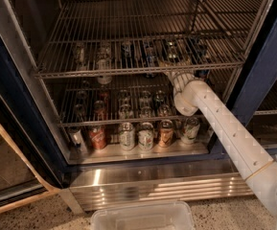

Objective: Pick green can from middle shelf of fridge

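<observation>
Pale silver-green behind a lattice of chrome rods, the green can (pixel 171 53) stands far back on the middle-shelf bench (pixel 110 123), seen through the higher rack (pixel 128 28); its colour is hard to read through the wires. At 6 o'clock from it, just beside it, sits the claw (pixel 174 63), under the higher rack, spread open with nothing gripped that I can make out; whether it touches the can I cannot tell. From the claw the white arm (pixel 224 128) runs toward 4 o'clock, out past the dark blue frame of the fridge (pixel 267 66). At 9 o'clock from the claw, other cans (pixel 125 110) crowd the bench; lower, on the pale fridge floor (pixel 128 152), a red can (pixel 98 137) stands in the front row; at 6 o'clock, outside on the ground, lies a clear plastic tub (pixel 143 217).
</observation>
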Controlling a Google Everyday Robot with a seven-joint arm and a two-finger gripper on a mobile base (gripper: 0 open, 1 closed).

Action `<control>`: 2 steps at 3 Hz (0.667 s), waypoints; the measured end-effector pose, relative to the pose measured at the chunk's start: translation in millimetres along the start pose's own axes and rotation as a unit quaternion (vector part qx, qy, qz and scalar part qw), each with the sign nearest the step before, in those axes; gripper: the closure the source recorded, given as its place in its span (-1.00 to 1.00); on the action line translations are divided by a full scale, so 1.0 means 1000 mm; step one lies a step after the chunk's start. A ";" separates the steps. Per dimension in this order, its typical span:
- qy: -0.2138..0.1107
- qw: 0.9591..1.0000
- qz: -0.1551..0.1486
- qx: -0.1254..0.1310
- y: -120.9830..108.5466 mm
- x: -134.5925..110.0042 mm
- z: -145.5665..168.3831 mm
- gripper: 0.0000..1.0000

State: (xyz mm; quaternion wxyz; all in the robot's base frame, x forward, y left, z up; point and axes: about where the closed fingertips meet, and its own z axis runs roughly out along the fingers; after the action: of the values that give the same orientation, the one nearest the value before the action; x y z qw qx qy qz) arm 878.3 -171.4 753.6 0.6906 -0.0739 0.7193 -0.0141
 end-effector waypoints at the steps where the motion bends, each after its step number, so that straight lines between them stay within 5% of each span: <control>1: 0.001 1.000 -0.002 0.003 -0.003 0.000 0.006 -0.32; 2: 0.004 1.000 0.002 0.001 -0.003 0.002 0.005 -0.02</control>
State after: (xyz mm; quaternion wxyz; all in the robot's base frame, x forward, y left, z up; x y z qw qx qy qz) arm 883.8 -174.1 752.2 0.6882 -0.0715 0.7219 -0.0137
